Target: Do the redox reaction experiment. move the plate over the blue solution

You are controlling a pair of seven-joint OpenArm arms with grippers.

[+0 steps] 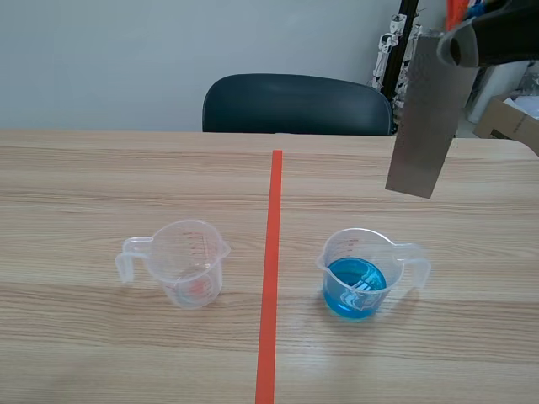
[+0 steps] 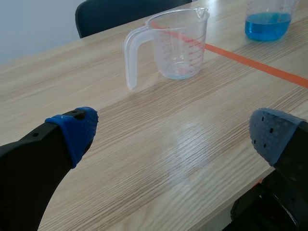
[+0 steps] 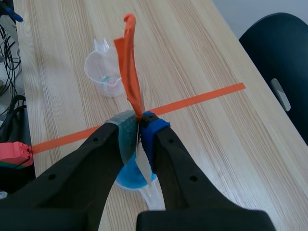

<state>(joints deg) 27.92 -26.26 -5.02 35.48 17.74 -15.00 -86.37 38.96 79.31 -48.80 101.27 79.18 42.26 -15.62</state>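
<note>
Item: plate (image 1: 421,126), a grey sheet clamped at its top in the right claw (image 3: 138,130), hanging high, up and to the side of the blue solution beaker (image 1: 358,273).
Handling: centre it over the beaker mouth, vertical, lower edge clear of the rim.
Other: left claw (image 2: 173,134) spread, empty.
Obscured: the right wrist view shows the plate edge-on only; orange strip (image 3: 131,67) above it unidentified.

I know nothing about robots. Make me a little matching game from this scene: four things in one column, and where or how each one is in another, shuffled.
Things:
1. metal plate
2. jug of blue liquid
3. clear jug
4. left claw

States:
A. left of the orange tape line
B. open, holding nothing
C. clamped in the right claw, raised high
D. right of the orange tape line

Pairs: 1-C, 2-D, 3-A, 4-B
</note>
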